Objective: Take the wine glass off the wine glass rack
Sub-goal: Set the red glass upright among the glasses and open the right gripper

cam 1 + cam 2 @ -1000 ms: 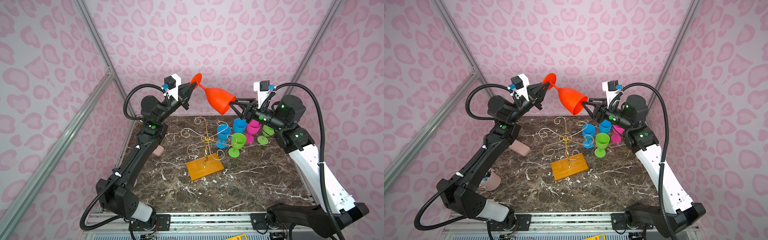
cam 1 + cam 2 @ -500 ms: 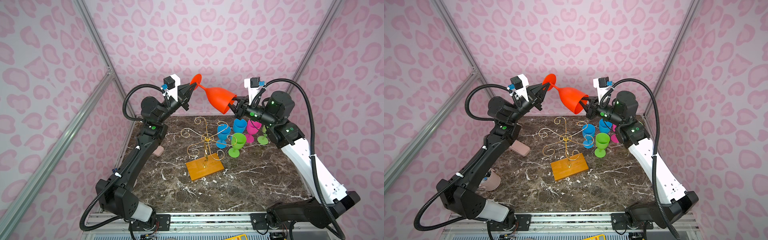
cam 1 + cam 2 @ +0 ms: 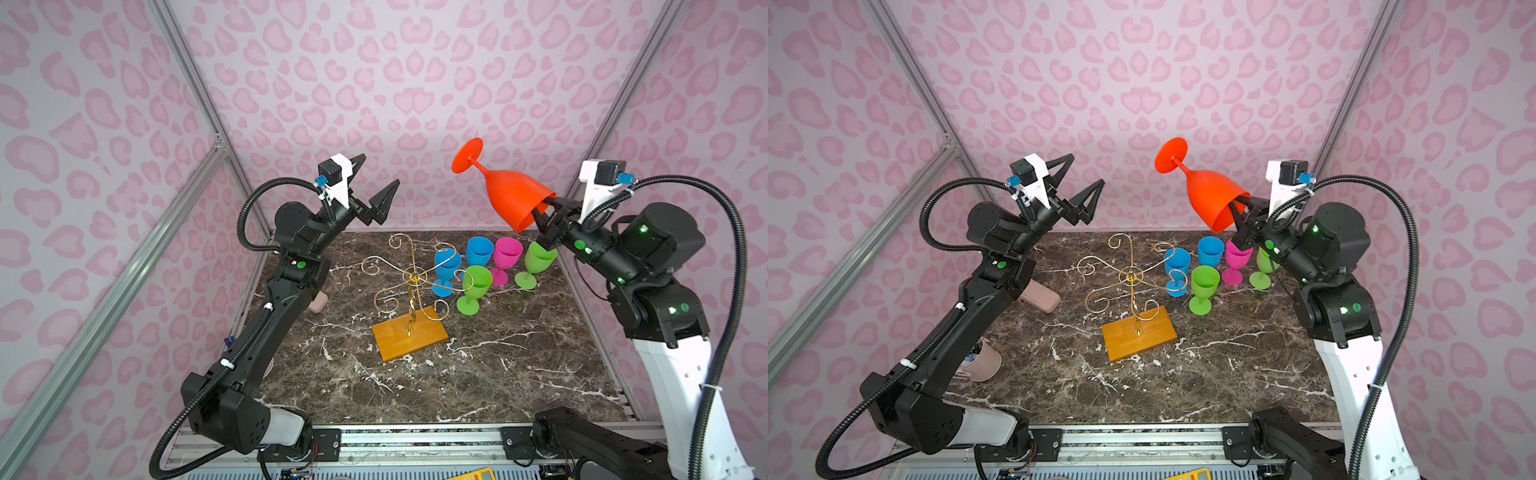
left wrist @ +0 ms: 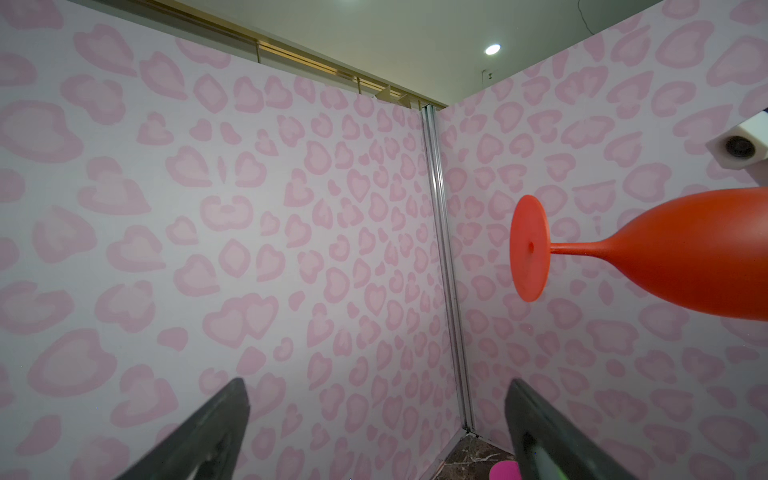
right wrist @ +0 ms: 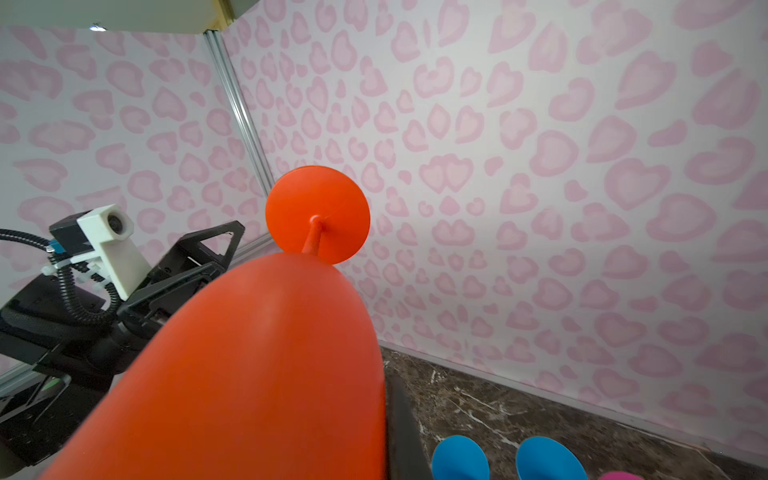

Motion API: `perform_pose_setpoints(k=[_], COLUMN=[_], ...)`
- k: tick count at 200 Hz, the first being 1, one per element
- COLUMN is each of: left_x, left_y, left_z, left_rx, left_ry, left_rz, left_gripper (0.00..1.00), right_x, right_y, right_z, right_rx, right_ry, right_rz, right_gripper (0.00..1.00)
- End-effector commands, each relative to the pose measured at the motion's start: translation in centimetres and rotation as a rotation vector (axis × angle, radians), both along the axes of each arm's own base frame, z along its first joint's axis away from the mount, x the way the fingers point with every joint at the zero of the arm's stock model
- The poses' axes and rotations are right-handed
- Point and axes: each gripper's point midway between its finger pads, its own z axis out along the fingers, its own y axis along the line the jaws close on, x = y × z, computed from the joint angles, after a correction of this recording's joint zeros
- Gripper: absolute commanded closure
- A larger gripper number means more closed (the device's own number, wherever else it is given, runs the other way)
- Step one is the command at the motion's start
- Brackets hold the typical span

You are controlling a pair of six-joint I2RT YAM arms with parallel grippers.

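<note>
Clamping one orange wine glass [image 3: 507, 195] by its rim, the right tool [image 3: 537, 212] holds it aloft; the left tool [image 3: 378, 170] gapes open. Two blue goblets [image 3: 447, 266], two green goblets [image 3: 476, 282] and one pink goblet [image 3: 507, 253] stand upright.

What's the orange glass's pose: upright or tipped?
Tipped. The orange wine glass hangs in the air, foot high, rim low in the right gripper.
</note>
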Motion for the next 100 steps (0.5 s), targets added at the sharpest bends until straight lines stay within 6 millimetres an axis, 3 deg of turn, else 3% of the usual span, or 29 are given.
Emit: perform_pose_setpoints(k=[1, 25, 29, 60, 100], left_x=[-0.1, -1.0, -0.6, -2.0, -3.3], left_y=[2.5, 4.6, 4.8, 7.1, 8.9], left_z=[1.2, 1.8, 0.7, 0.3, 0.1], left_rx=[-0.044, -0.078, -0.070, -0.077, -0.077], left_ry=[-0.049, -0.059, -0.038, -0.054, -0.076], left_rz=[0.122, 0.206, 0.222, 0.319, 0.397], left_gripper=[0.03, 0.03, 0.03, 0.03, 0.03], right_x=[-0.8, -2.0, -2.2, -2.9, -2.8], right_y=[-3.1, -5.9, -6.4, -9.3, -13.0], right_z=[-4.5, -8.9, -9.7, -15.1, -18.3], right_rx=[-0.086, -0.185, -0.203, -0.314, -0.433], right_ry=[0.185, 0.357, 0.388, 0.579, 0.684], right_rz=[-0.115, -0.229, -0.249, -0.372, -0.557], right_gripper=[1.00, 1.00, 1.00, 1.00, 1.00])
